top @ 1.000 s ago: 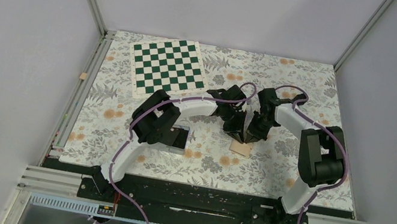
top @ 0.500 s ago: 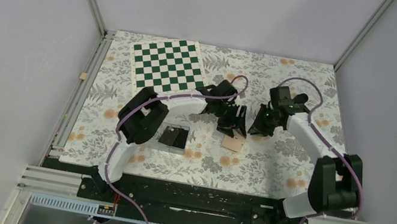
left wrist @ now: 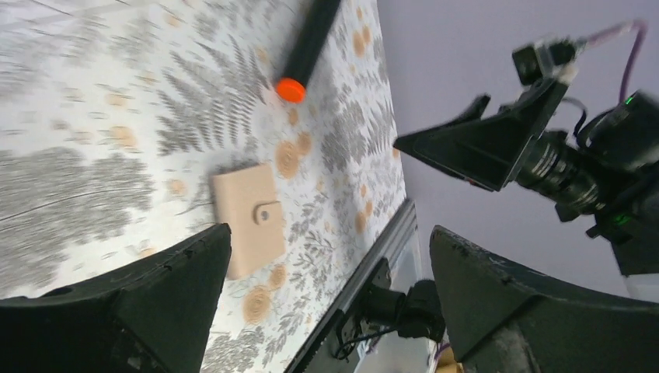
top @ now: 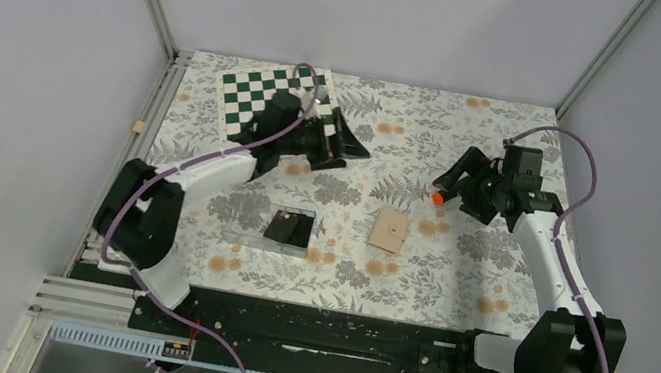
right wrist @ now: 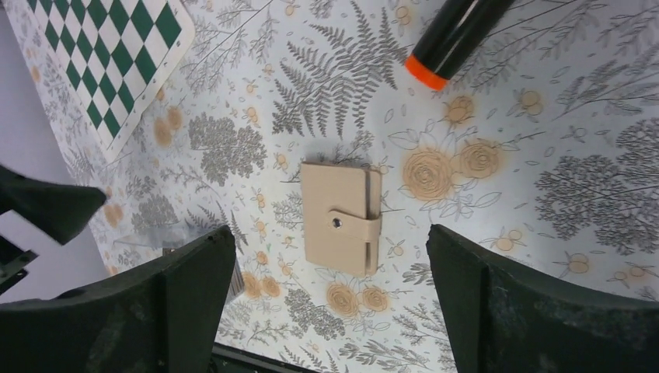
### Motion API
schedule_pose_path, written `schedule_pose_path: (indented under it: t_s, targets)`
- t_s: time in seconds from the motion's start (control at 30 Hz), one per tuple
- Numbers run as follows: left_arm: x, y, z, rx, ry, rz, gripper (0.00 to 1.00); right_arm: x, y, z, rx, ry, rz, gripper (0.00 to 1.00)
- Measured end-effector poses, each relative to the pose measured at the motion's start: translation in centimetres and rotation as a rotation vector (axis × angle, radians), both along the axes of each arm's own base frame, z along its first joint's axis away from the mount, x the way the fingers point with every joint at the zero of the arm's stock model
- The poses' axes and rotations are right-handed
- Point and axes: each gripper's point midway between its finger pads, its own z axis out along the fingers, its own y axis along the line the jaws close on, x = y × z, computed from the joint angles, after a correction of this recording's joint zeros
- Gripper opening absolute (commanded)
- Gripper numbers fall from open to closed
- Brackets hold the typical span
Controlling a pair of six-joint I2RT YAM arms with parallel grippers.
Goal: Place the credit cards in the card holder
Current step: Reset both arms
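Left gripper and right gripper hang wide open, holding nothing, well apart on either side of the closed holder, a marker just by the right one

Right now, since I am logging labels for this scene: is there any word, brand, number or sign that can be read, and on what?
No text can be read anywhere.
card holder: plain tan, only a snap, no print.
marker: black with an orange tip, no label showing.
chessboard: bare squares, no letters or numbers.
credit cards: too small to tell.
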Motion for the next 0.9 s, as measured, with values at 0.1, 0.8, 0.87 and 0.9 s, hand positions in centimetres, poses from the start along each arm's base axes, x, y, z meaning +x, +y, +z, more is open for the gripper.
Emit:
schedule_pose_path:
  t_s: [0.1,0.8,0.87,0.9]
  targets:
    - [1.2,4.9,0.3,0.021,-0.021,0.109,0.99,0.1,-1.8,-0.4,-0.025,-0.003,-0.042,0.99]
    - [-2.8,29.3,-11.8,0.873,-0.539,0.555,0.99,-1.2,-12.1,-11.8,-0.576,-0.237,-0.132,1.0]
    - [-2.4,29.4,-13.1,0.894,-0.552,0.537,0.99,0.2,-12.1,-11.0,-0.589,-0.294,-0.123,0.99]
    - [-1.8,29.4,-12.8,0.896,-0.583,0.541,0.99,0.9,-12.1,-10.4,-0.591,-0.326,-0.122,0.99]
